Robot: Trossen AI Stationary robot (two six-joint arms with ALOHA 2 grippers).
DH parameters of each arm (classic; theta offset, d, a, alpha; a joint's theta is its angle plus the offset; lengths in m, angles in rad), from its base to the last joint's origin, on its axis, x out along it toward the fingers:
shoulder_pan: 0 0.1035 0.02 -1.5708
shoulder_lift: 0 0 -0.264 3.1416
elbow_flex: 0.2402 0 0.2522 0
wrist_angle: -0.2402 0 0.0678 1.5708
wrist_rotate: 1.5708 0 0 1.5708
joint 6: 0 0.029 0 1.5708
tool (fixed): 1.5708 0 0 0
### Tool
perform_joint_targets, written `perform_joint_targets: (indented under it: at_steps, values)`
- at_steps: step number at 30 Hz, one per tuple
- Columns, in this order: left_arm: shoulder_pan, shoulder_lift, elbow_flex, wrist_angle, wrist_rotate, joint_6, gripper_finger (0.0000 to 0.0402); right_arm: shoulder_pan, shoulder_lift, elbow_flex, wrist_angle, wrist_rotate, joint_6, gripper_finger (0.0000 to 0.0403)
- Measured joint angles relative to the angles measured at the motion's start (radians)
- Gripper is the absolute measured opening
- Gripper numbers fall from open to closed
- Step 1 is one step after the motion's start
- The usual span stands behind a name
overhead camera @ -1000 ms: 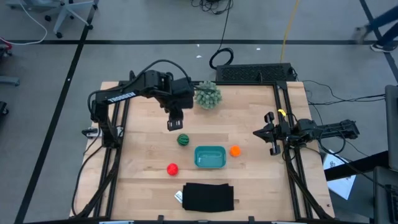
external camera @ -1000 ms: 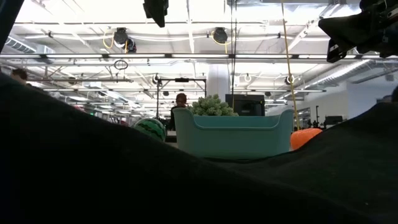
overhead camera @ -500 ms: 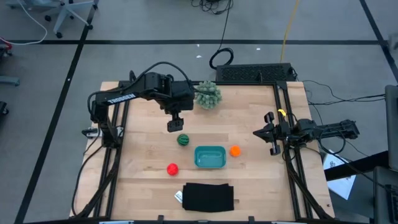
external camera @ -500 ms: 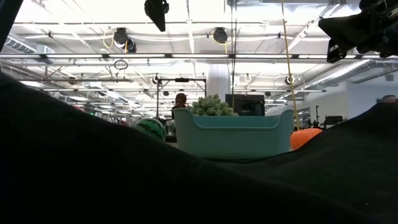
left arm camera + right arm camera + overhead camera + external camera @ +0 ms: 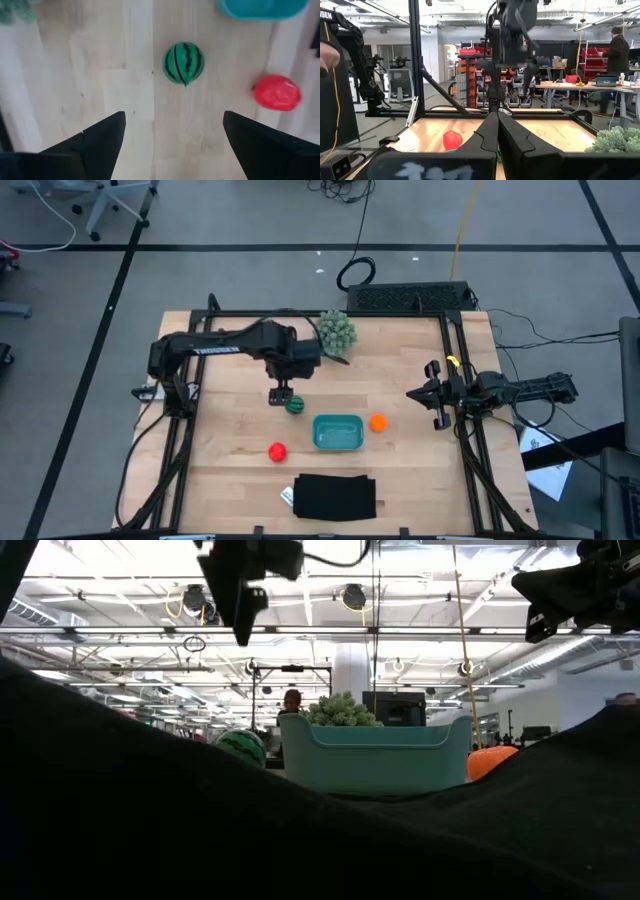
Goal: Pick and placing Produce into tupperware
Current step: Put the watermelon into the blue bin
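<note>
L gripper [image 5: 281,395] jaws wide apart, empty, just above green striped melon [image 5: 295,405] (beside teal tupperware [image 5: 338,432]); R gripper [image 5: 437,420] closed, parked at table's right edge.

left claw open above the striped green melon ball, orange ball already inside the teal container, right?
Not quite. The high view shows the small orange ball on the wooden table just outside the shallow teal plastic container, which holds nothing. The rest stands: the left claw is open above the striped green melon ball.
</note>
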State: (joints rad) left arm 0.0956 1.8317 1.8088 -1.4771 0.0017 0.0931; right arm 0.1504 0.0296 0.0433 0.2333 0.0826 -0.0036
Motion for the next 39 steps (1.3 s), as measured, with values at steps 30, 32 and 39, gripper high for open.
perform_joint_targets:
  at_steps: [30, 32, 39]
  values:
    - [-0.017, -0.001, -0.322, 0.393, 0.096, -0.148, 0.0342, 0.0, 0.0, 0.0, -0.002, 0.0, 0.0, 0.0]
    - [-0.02, -0.001, -0.336, 0.406, 0.096, -0.151, 0.0342, 0.0, 0.0, 0.0, -0.004, 0.0, 0.0, 0.0]
    - [-0.031, -0.001, -0.378, 0.473, 0.094, -0.156, 0.0342, 0.0, 0.0, 0.0, -0.006, 0.0, 0.0, 0.0]
